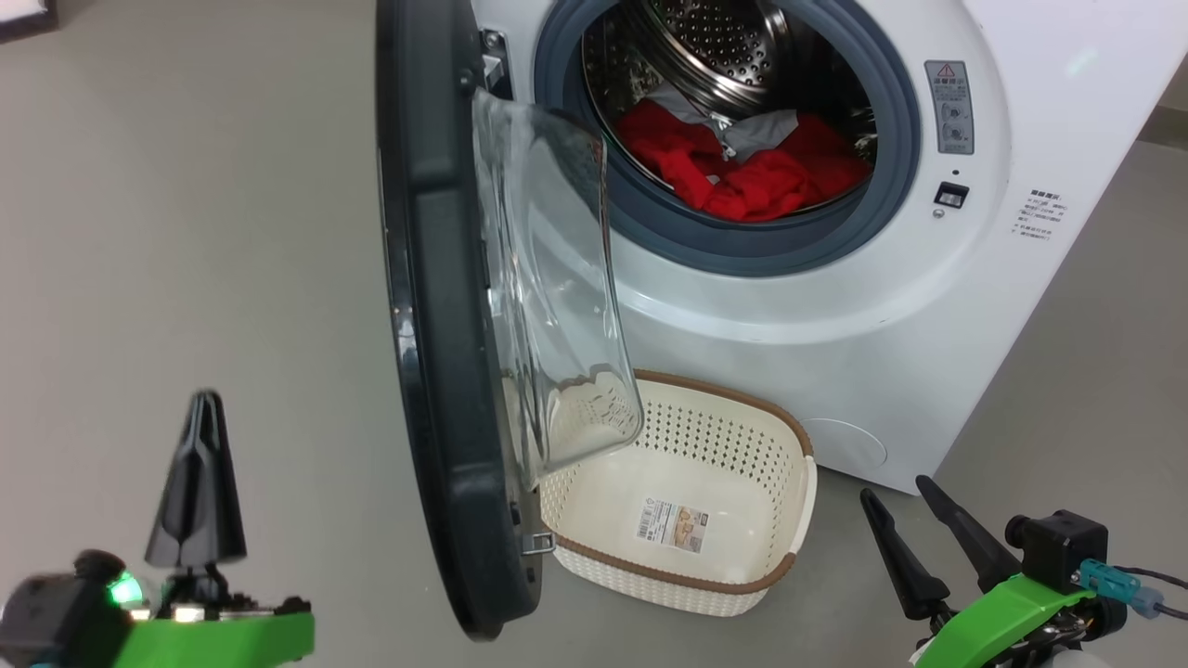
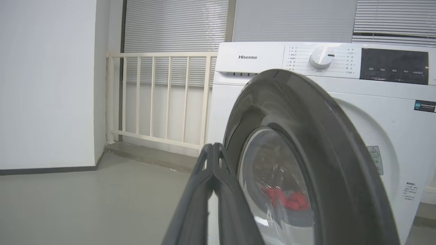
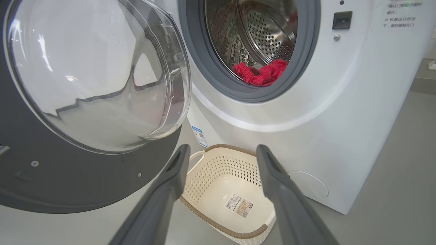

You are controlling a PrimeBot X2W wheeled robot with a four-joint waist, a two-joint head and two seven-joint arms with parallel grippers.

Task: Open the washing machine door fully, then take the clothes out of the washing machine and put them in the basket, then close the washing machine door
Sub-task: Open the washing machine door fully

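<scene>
Inside the washing machine (image 1: 835,306), the clothes (image 1: 742,172) lie low. The left gripper (image 1: 197,464) is pressed together and the right gripper (image 1: 893,490) is spread, both empty. The washing machine door (image 1: 436,278) overhangs the basket (image 1: 733,583), so dropped clothes may snag there.

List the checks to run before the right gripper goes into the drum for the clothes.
1. The washing machine door stands clear of the drum mouth: ok.
2. Door fully open: cannot tell; it shows roughly edge-on in the head view.
3. The clothes lie low at the drum's front, in plain sight: ok.
4. The right gripper is open and empty: ok.
5. The basket holds no clothes and stands before the washing machine: ok.
6. The left gripper is shut, empty, apart from the door: ok.
</scene>
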